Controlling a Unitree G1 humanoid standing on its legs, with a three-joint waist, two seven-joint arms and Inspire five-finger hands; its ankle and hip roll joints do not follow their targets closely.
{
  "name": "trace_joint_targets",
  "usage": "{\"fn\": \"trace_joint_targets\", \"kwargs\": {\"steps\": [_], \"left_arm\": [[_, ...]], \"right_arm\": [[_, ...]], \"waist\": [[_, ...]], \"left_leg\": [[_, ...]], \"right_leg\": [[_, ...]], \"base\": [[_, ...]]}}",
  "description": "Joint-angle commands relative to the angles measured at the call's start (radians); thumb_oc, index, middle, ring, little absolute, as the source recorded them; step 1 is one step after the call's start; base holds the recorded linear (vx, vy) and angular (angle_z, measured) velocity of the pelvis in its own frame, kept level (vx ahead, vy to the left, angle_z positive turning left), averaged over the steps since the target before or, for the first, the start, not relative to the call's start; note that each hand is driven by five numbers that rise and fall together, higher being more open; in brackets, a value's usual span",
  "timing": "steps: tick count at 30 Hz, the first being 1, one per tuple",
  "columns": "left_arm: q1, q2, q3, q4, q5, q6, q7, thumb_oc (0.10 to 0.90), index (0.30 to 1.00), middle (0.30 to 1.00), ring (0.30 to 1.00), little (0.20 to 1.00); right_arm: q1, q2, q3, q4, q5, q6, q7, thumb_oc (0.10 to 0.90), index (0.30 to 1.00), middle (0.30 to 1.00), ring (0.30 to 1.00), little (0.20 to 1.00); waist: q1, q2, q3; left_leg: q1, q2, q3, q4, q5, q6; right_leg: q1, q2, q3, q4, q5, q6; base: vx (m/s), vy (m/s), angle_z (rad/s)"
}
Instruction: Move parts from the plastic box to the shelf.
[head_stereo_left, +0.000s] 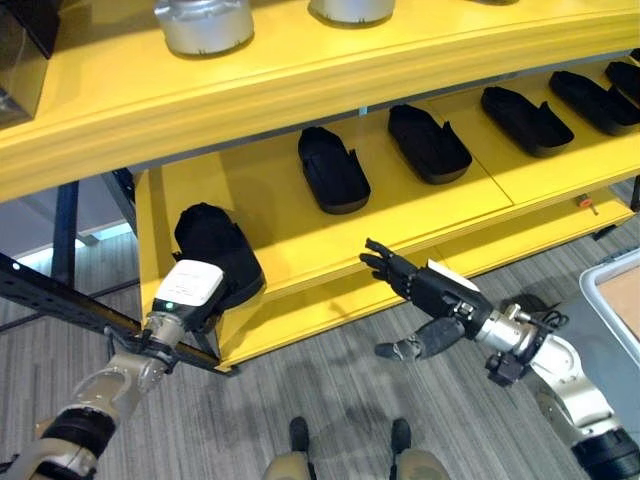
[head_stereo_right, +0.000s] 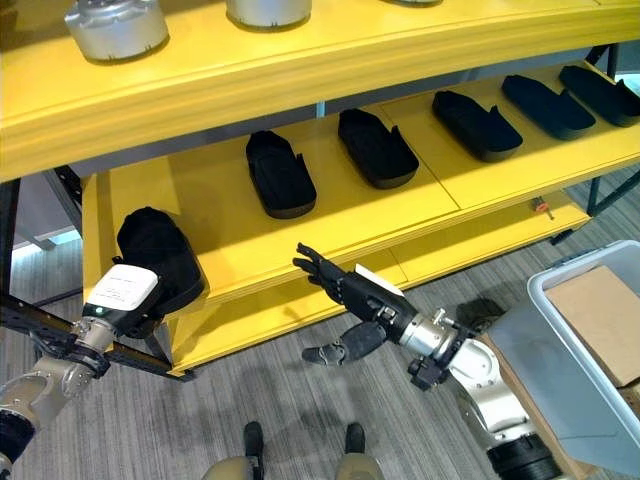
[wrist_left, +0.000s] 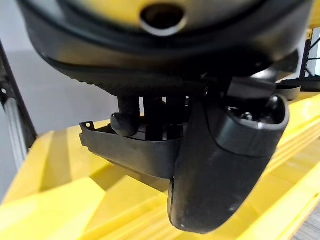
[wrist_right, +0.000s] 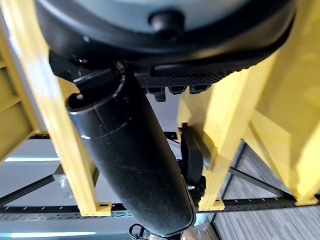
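Your left hand sits at the left end of the yellow shelf, on the black part at the lower board's front corner. From the head you see just the hand's white-covered back against that part; the left wrist view gives you more, with the fingers curled over the part's thin upper wall and the thumb down its outer side, so the hand is grasping it just above the yellow board. Your right hand hangs in front of the shelf's lower edge, above the grey floor, fingers straight and spread, thumb hanging below, holding nothing. Its wrist view looks past the thumb at the shelf's yellow boards and dark uprights, seen sideways. Further black parts lie in a row along the same board, well apart from each other. Silver-grey metal cylinders stand on the board above. The right eye view shows the plastic box at the right edge, with a brown cardboard sheet inside it.
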Motion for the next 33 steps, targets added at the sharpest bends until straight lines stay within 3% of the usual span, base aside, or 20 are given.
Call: {"fn": "trace_joint_targets", "kwargs": {"steps": [1, 4, 5, 8, 9, 12, 15, 16, 19, 22, 33], "left_arm": [[-0.070, 0.063, 0.058, -0.016, -0.087, 0.052, 0.048, 0.400, 0.300, 0.300, 0.300, 0.300], [-0.085, 0.046, 0.051, -0.031, -0.091, 0.058, 0.029, 0.400, 0.300, 0.300, 0.300, 0.300], [-0.091, 0.037, 0.043, -0.047, -0.090, 0.072, 0.018, 0.400, 0.300, 0.300, 0.300, 0.300], [-0.089, 0.034, 0.040, -0.040, -0.091, 0.069, 0.020, 0.400, 0.300, 0.300, 0.300, 0.300], [-0.076, 0.031, 0.045, -0.040, -0.093, 0.066, 0.029, 0.400, 0.300, 0.300, 0.300, 0.300], [-0.040, 0.030, 0.075, -0.040, -0.082, 0.043, 0.037, 0.400, 0.300, 0.300, 0.300, 0.300], [-0.022, 0.034, 0.093, -0.045, -0.085, 0.031, 0.035, 0.400, 0.300, 0.300, 0.300, 0.300], [-0.008, 0.047, 0.093, -0.057, -0.105, 0.040, 0.030, 0.400, 0.300, 0.300, 0.300, 0.300], [0.011, 0.040, 0.111, -0.057, -0.083, 0.029, 0.029, 0.400, 0.300, 0.300, 0.300, 0.300], [0.005, 0.039, 0.121, -0.025, -0.059, -0.017, 0.041, 0.400, 0.300, 0.300, 0.300, 0.300], [-0.074, 0.035, 0.054, 0.018, -0.033, -0.042, 0.040, 0.400, 0.300, 0.300, 0.300, 0.300]], "right_arm": [[-0.047, -0.008, 0.003, -0.090, 0.002, -0.110, 0.014, 0.900, 1.000, 1.000, 1.000, 1.000], [-0.039, -0.002, -0.010, -0.076, 0.001, -0.120, 0.031, 0.900, 1.000, 1.000, 1.000, 1.000], [-0.037, 0.008, -0.010, -0.077, 0.007, -0.110, 0.046, 0.900, 1.000, 1.000, 1.000, 1.000], [-0.041, 0.016, -0.003, -0.088, -0.015, -0.094, 0.040, 0.900, 1.000, 1.000, 1.000, 1.000], [-0.044, 0.011, -0.001, -0.086, -0.014, -0.084, 0.044, 0.900, 1.000, 1.000, 1.000, 1.000], [-0.020, 0.008, -0.006, -0.071, -0.011, -0.102, 0.061, 0.900, 1.000, 1.000, 1.000, 1.000], [0.000, 0.005, -0.005, -0.078, -0.019, -0.113, 0.053, 0.900, 1.000, 1.000, 1.000, 1.000], [0.010, -0.001, 0.001, -0.082, -0.019, -0.124, 0.048, 0.900, 1.000, 1.000, 1.000, 1.000], [0.037, -0.011, -0.015, -0.090, 0.018, -0.135, 0.053, 0.900, 1.000, 1.000, 1.000, 1.000], [0.069, -0.006, -0.046, -0.105, 0.035, -0.139, 0.063, 0.900, 1.000, 1.000, 1.000, 1.000], [0.061, 0.026, -0.028, -0.144, 0.004, -0.096, -0.013, 0.900, 1.000, 1.000, 1.000, 1.000]], "waist": [[0.002, -0.051, -0.072], [-0.006, -0.046, -0.061], [-0.009, -0.036, -0.061], [-0.005, -0.028, -0.061], [0.006, -0.014, -0.065], [0.023, -0.029, -0.061], [0.029, -0.040, -0.058], [0.034, -0.031, -0.063], [0.028, -0.014, -0.070], [0.020, -0.005, -0.082], [0.023, -0.021, -0.109]], "left_leg": [[-0.045, -0.073, 0.092, 0.427, -0.204, 0.065], [-0.142, -0.033, 0.115, 0.597, -0.131, 0.030], [-0.123, -0.025, 0.131, 0.480, -0.121, 0.031], [-0.094, -0.034, 0.121, 0.346, -0.093, 0.026], [-0.092, -0.013, 0.077, 0.186, -0.023, 0.001], [-0.131, 0.082, 0.018, 0.024, 0.123, -0.039], [-0.160, 0.105, 0.007, 0.010, 0.128, -0.042], [-0.137, 0.094, 0.001, 0.002, 0.096, -0.039], [-0.101, 0.088, 0.005, 0.003, 0.071, -0.033], [-0.049, 0.066, 0.008, -0.008, 0.026, -0.022], [-0.004, 0.016, 0.030, -0.010, -0.050, 0.025]], "right_leg": [[-0.096, 0.036, 0.025, 0.067, -0.019, -0.052], [-0.072, 0.045, -0.012, 0.068, -0.030, -0.080], [-0.062, 0.049, -0.010, 0.065, -0.034, -0.076], [-0.052, 0.052, 0.002, 0.061, -0.033, -0.068], [-0.033, 0.063, 0.022, 0.050, -0.038, -0.063], [0.022, 0.047, 0.046, 0.030, -0.047, -0.068], [0.039, 0.026, 0.044, 0.037, -0.053, -0.064], [0.038, 0.018, 0.046, 0.055, -0.064, -0.056], [0.036, 0.024, 0.041, 0.082, -0.085, -0.054], [0.031, 0.024, 0.032, 0.100, -0.100, -0.043], [-0.001, -0.024, 0.022, 0.127, -0.093, 0.003]], "base": [[0.09, -0.114, 0.21], [0.13, -0.076, 0.48], [0.20, 0.060, 0.73], [0.18, 0.149, 0.25], [0.24, 0.204, 0.12], [0.24, 0.193, -0.02], [0.17, 0.181, -0.26], [0.15, 0.181, -0.53], [0.19, 0.226, -0.47], [0.15, 0.179, -0.18], [0.07, 0.122, -0.01]]}}
